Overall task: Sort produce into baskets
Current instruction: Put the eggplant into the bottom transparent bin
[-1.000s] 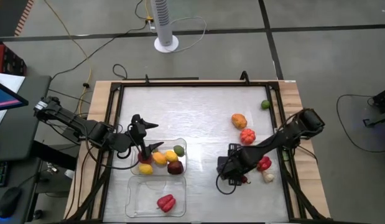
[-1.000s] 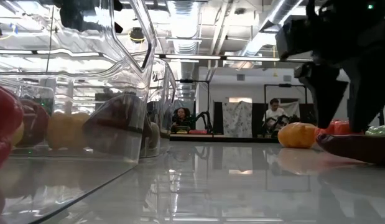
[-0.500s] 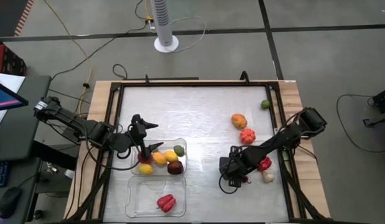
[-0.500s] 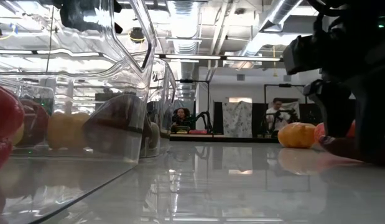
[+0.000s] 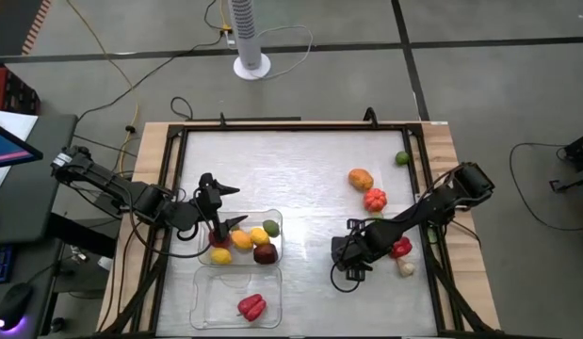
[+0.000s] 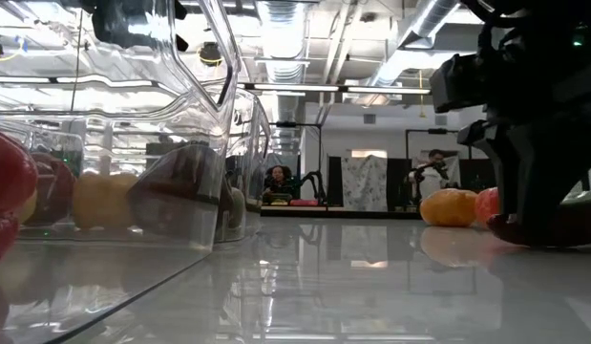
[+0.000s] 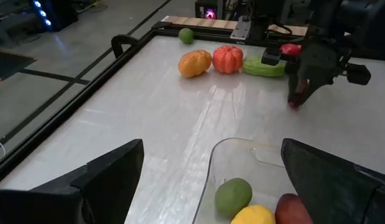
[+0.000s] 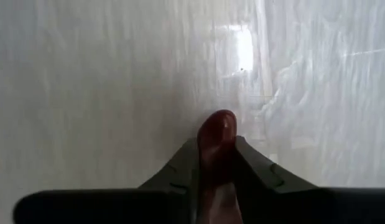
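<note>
Change: the right pincer (image 5: 350, 270) has lowered slightly, and the orange piece (image 5: 361, 179) and red ribbed piece (image 5: 374, 200) shifted a little.
Right pincer: pinching a glossy dark red piece (image 8: 216, 140) low over the desk (image 5: 300, 169).
Meaning: carry likely beginning.
Left pincer (image 5: 218, 226): spread above the clear, smooth far basket (image 5: 274, 218).
Near basket (image 5: 211, 301): one red piece.

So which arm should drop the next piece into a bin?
The right one, probably: its pincer is already shut on a dark red piece over the table. The left pincer hangs open above the filled bin, holding nothing.
</note>
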Controlling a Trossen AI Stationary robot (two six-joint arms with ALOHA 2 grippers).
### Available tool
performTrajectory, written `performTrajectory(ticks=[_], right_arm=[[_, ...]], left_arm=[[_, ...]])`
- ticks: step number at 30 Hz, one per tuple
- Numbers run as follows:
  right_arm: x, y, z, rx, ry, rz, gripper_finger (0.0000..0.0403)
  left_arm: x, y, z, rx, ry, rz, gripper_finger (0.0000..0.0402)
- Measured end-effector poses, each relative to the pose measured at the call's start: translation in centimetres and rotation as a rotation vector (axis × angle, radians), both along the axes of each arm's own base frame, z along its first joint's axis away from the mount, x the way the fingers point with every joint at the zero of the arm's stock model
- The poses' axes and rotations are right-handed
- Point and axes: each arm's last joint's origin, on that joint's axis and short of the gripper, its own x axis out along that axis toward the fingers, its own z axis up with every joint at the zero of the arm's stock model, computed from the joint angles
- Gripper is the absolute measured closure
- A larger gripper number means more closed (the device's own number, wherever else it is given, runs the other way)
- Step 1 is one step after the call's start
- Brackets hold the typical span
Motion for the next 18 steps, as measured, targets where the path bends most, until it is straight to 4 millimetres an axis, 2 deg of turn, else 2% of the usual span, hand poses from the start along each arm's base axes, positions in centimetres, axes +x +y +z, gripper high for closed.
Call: performTrajectory(ticks=[4,7,12,15,18], right_arm=[[0.3,-0.5,0.2,-0.003,-0.001,-0.004,0.0316],[1.3,-0.7,1.2,-0.004,-0.023,0.008,0.0312],[4.3,0.2,5.9,0.022,-0.202,0.132,0.0305],[6.2,1.2,9.4,0.042,-0.404,0.242,0.0305],[7.6,2.4,12.1,0.053,-0.624,0.362,0.0304]], left_arm=[[0.0,0.0,0.0,0.0,0.0,0.0,0.0033],[0.0,0.0,0.0,0.0,0.0,0.0,0.0033],[0.0,0.0,0.0,0.001,-0.001,0.001,0.0033],[0.0,0.0,0.0,0.001,-0.003,0.002,0.0033],[0.0,0.0,0.0,0.0,-0.005,0.003,0.0033]])
